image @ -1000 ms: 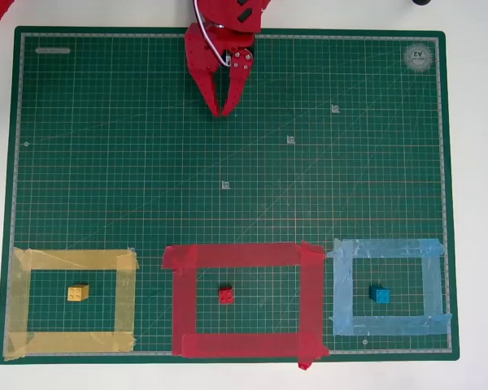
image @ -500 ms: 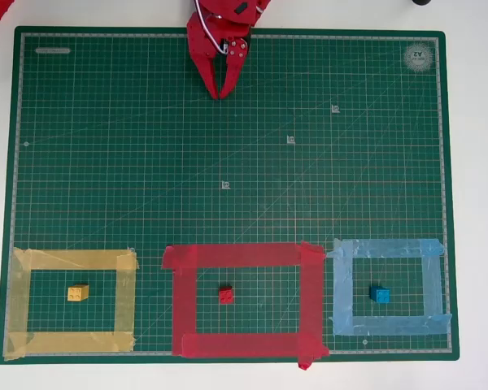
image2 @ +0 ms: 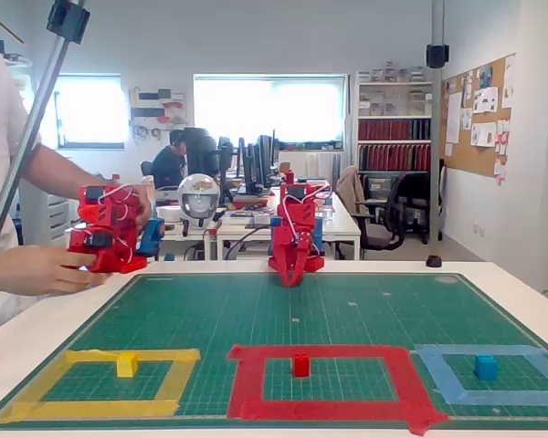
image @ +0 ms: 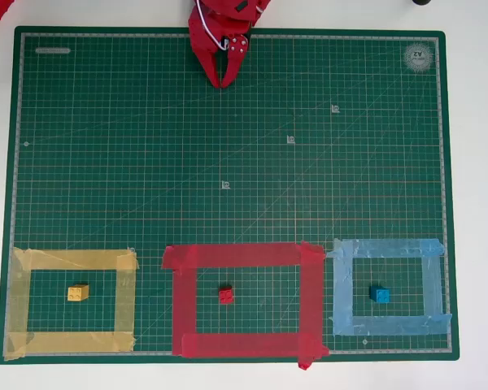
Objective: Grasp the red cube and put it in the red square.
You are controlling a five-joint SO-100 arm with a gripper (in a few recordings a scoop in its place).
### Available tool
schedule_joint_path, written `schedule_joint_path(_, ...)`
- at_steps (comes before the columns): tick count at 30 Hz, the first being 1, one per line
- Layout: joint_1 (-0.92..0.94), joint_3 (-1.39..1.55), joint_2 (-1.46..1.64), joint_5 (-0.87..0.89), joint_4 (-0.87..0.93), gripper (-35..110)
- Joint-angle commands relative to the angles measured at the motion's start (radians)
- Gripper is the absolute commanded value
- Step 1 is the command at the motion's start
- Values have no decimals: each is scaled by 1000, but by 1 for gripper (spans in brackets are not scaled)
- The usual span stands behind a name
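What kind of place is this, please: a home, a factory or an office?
Most likely an office or lab: behind the green cutting mat stand desks with monitors, shelves of binders and a cork pinboard.

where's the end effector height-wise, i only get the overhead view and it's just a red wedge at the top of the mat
observer: In the fixed view the end effector points down at a slant, tips low over the far edge of the mat; whether they touch it, I cannot tell.
operator: is the red cube lying flat
observer: Yes, the red cube sits with its bottom face flat on the mat, inside the red square.
operator: other cubes taller?
observer: No, the yellow cube and the blue cube stand about as tall as the red one.
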Motion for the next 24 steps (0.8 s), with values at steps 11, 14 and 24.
schedule_joint_path(11, 14, 5, 37, -18, 15, 0)
schedule_joint_path(14, 14, 5, 37, -18, 15, 0)
schedule_joint_path(24, 14, 5, 37, -18, 15, 0)
